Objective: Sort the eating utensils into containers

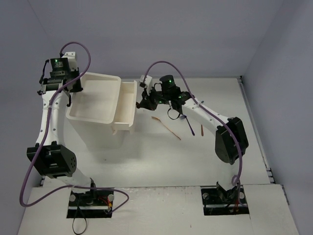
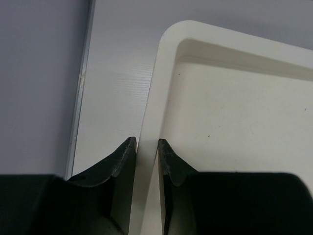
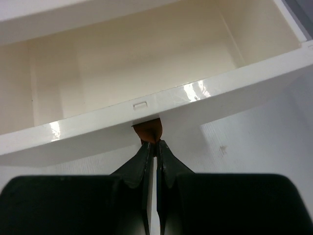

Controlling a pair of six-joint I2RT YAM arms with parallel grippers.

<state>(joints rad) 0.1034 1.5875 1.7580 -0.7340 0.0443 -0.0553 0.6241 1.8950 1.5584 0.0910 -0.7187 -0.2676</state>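
Left wrist view: left jaws clamp the rim of a drawer unit's top; right wrist view: right jaws pinch a brown handle (image 3: 148, 131).

The tall drawer unit (image 1: 93, 139) blocks the left-centre of the surface (image 1: 156, 166). One drawer stands pulled out, open from above. The left pincer (image 2: 145, 147) clamps the rim of the unit's top and the right pincer (image 3: 155, 144) pinches the open drawer's brown handle (image 3: 148, 129). Right of the unit, a few utensils (image 1: 166, 126) lie beside the right arm (image 1: 215, 120). The near surface offers free passage.
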